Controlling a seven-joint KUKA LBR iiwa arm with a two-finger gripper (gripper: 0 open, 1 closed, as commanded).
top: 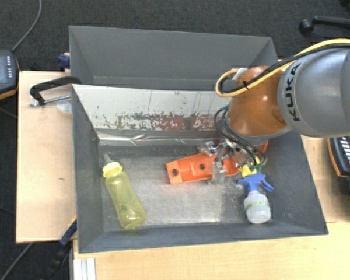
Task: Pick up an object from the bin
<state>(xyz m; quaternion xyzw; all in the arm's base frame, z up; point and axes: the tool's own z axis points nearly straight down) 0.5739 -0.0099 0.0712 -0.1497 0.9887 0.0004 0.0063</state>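
The end effector (217,163) is low in the grey bin (163,63), right at the right end of an orange plastic block (189,170). The block lies flat near the middle of the bin floor. From this view one cannot tell if the end effector is open or closed, or if it has the block. The block looks hard and stiff, so it should not bend or squash. It looks light too. Its sides seem smooth and could slip, so a good place to hold it is probably across its narrow width, close to the middle, so it does not tip. A small spray bottle (256,200) with a blue top lies just beside it on the right. A yellow bottle (123,200) lies well apart on the left.
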